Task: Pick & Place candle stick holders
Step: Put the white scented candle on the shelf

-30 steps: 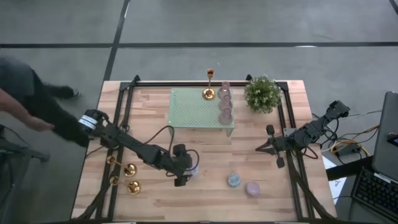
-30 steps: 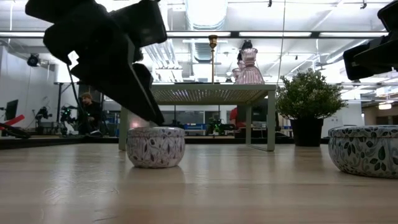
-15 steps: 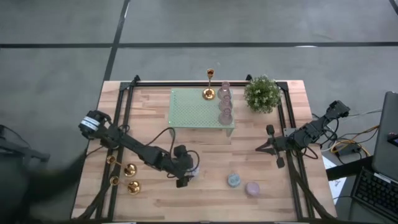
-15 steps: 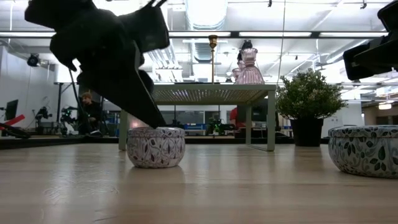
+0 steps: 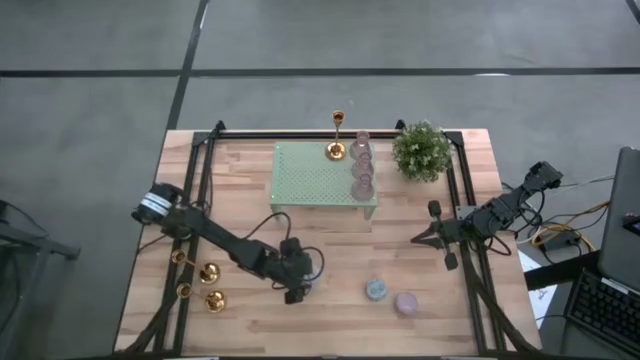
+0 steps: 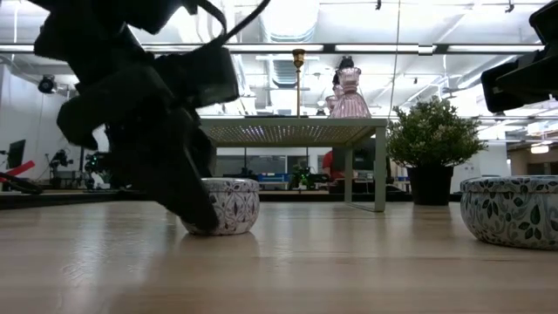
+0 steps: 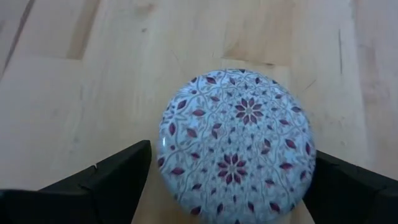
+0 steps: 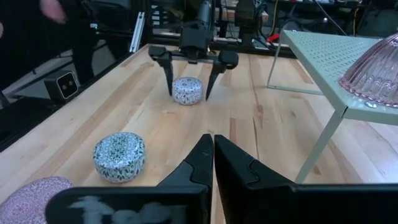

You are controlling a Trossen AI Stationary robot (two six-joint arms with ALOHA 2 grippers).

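Observation:
Several gold candle stick holders [image 5: 210, 272] lie or stand on the table near its left edge. One more [image 5: 337, 135] stands on the far edge of the green perforated stand [image 5: 310, 175]. My left gripper [image 7: 233, 162] is open, pointing down near the table's middle. Its fingers [image 8: 169, 78] stand on either side of a round white tin candle with a purple floral lid [image 7: 239, 146], which rests on the table. I see gaps between the fingers and the tin. My right gripper [image 8: 213, 146] is shut and empty at the right side [image 5: 432, 232].
A blue-patterned tin [image 5: 376, 290] and a lilac tin [image 5: 406, 302] sit toward the near right. Pink glass pieces [image 5: 362, 170] stand on the green stand's right edge. A potted plant [image 5: 422, 150] stands at the far right. Metal rails run along both sides.
My left gripper has come down over the white tin, and its open fingers now reach to table height on both sides of it. The tin has stayed in place. A person beyond the table's left edge has gone out of view.

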